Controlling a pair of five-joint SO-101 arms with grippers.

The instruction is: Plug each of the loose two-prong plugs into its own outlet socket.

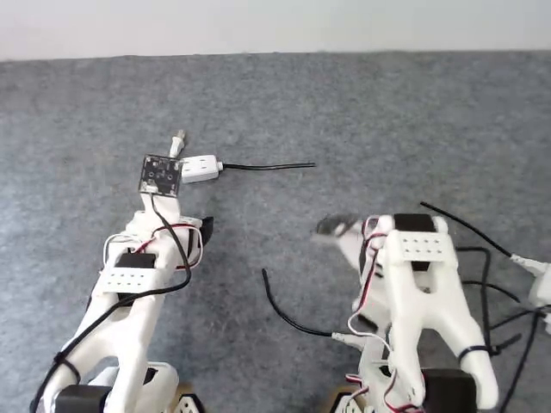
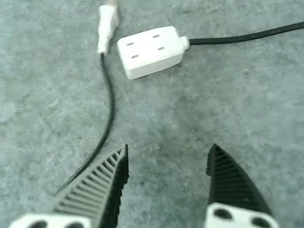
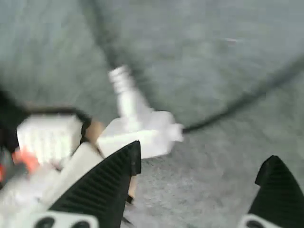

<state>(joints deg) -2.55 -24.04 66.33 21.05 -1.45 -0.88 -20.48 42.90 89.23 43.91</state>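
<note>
The left gripper (image 2: 169, 147) is hanging open and empty, the small plug (image 2: 108, 26) lying ahead of it just beside the outlet block (image 2: 149, 50), likely light, rigid and slick, so best pinched across its body, not its limp cord (image 2: 110, 104).

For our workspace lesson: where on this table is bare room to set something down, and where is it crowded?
Bare: the far strip between outlet and wall, and the middle between the outlet's cord and the loose cable. Crowded: wires beside the right arm, plug by the outlet.
</note>
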